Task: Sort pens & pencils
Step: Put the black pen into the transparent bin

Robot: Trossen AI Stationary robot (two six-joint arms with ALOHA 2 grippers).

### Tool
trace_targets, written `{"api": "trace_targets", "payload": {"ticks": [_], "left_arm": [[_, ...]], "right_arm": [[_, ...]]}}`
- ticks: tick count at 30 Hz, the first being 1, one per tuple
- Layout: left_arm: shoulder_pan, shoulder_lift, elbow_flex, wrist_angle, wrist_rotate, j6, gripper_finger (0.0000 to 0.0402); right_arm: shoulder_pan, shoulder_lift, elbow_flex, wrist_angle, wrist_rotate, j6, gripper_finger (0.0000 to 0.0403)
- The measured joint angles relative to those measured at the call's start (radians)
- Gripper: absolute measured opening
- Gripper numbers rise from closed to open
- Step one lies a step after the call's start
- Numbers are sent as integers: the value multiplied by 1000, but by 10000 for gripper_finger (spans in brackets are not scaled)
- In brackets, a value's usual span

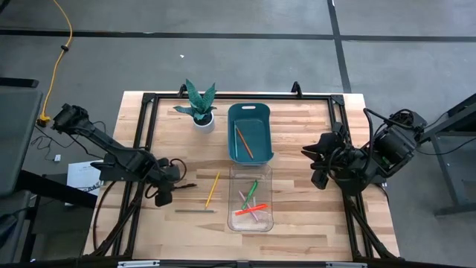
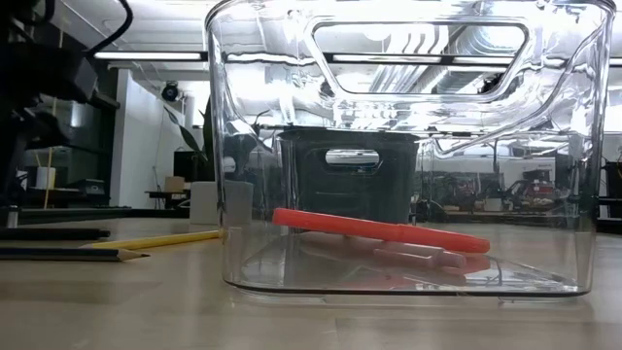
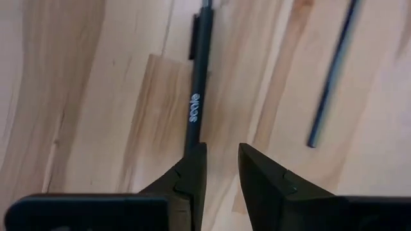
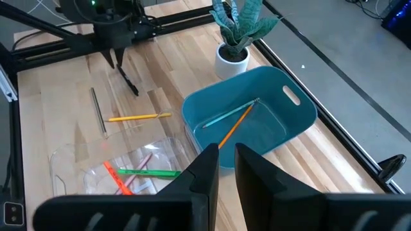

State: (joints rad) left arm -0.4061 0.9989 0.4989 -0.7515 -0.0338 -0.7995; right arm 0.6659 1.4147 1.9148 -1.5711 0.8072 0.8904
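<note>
A black pen (image 3: pixel 199 83) lies flat on the wood left of the clear bin (image 1: pixel 251 219). My left gripper (image 3: pixel 222 151) stands low over its end, open by a narrow gap, with the pen off to one finger's side. A yellow pencil (image 1: pixel 213 188) and a grey-brown pencil (image 1: pixel 195 211) lie on the table beside it. Green, red and pink pens (image 4: pixel 144 173) lie in the clear bin. An orange pencil (image 4: pixel 236 123) and another thin stick lie in the teal bin (image 1: pixel 249 132). My right gripper (image 4: pixel 225 151) waits at the table's right, open by a narrow gap. My left gripper has the black pen's near end (image 3: pixel 193 142) running under the tip of one finger (image 3: pixel 192 163); the pen is not between the fingers. The finger hides the meeting place, so I cannot tell whether it touches. The pen lies flat on the table.
A potted plant (image 1: pixel 199 108) stands at the far side, left of the teal bin. A black metal frame (image 1: pixel 145 112) runs along the table's left, far and right edges. Bare wood shows between the left gripper and the clear bin, around the two pencils.
</note>
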Motion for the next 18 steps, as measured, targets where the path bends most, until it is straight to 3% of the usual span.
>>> {"api": "trace_targets", "payload": {"ticks": [18], "left_arm": [[0, 58, -23, -23, 46, -19, 78]], "right_arm": [[0, 0, 0, 0, 8, -21, 41]]}}
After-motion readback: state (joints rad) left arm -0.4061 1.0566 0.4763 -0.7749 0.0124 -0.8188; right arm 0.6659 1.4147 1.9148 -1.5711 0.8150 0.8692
